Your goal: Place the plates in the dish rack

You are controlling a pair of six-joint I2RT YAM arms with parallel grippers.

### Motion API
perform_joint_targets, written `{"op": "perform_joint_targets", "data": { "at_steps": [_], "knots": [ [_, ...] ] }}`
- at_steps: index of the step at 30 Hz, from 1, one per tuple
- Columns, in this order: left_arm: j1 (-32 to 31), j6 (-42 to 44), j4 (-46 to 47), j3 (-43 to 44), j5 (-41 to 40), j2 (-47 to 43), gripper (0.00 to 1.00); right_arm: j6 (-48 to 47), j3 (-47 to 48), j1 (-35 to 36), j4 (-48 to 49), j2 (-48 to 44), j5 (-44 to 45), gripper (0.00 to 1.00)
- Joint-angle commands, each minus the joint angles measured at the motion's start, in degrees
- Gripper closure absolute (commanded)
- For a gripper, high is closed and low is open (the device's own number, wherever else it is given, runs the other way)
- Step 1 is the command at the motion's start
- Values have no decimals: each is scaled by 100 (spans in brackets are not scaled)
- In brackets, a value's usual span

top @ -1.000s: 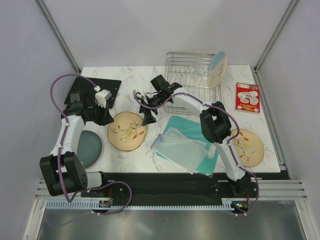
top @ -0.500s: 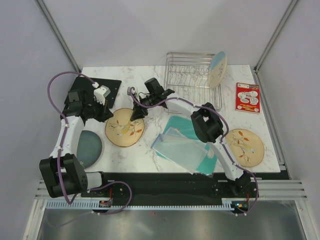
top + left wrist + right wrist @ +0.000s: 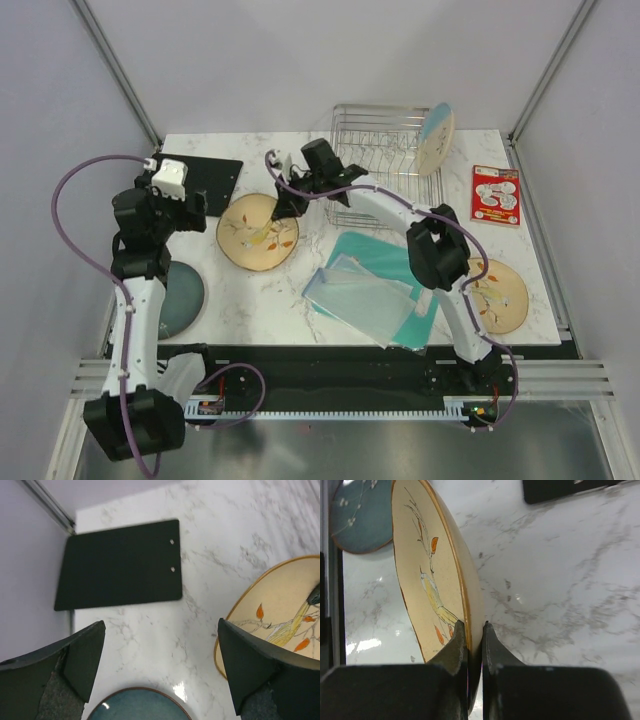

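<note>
Progress: cream plate (image 3: 436, 138) stands in the dish rack (image 3: 372, 150); your right gripper (image 3: 471, 630) clamps the tan plate (image 3: 422, 580), left gripper (image 3: 162, 652) gapes empty; grey plate (image 3: 181, 297) and second tan plate (image 3: 497, 297) wait.

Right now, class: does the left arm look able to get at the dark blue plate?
Probably yes. The left gripper is open and hangs near the dark blue plate, with nothing between them. The right gripper, shut on the tan plate alongside, looks clear of that path.

No words, numbers or brand marks can be read. The red-and-white card (image 3: 495, 195), right of the dish rack (image 3: 375, 140), carries print too small to make out.
</note>
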Motion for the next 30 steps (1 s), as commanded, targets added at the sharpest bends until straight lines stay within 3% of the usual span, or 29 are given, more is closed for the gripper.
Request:
{"op": "perform_joint_targets", "data": {
  "at_steps": [1,7,8,10,11,15,18,21,26,30],
  "knots": [
    [9,-755,1340,-467,-436,-649,0,925,402,-353,876,-1683,1204,100],
    [-17,-1527,1632,-583,225,-186,0,1418,-186,-416,2229,-2694,4324,100],
    [-26,-1634,1631,-548,164,-97,0,1366,-283,-354,2362,-2782,5538,100],
    [-70,-1758,1797,-504,-12,131,0,1076,-275,-310,2651,-2792,6442,100],
    [-79,-1932,1833,-512,-56,185,0,988,-405,-275,2836,-2818,7421,100],
    [-193,-2162,2018,-600,-363,352,0,-109,-1012,-275,4327,-2933,8579,100],
    [-254,-2189,2080,-740,-390,414,0,-840,-839,-310,4753,-2661,9833,100],
    [-290,-2180,2115,-819,-408,414,0,-885,-302,-424,4212,-2344,10312,100],
    [-307,-2206,2229,-986,-381,387,0,-700,137,-687,3534,-2133,10367,100],
    [-325,-2303,2273,-1118,-294,388,0,-411,910,-942,2044,-1808,10341,100]
  ]
}}
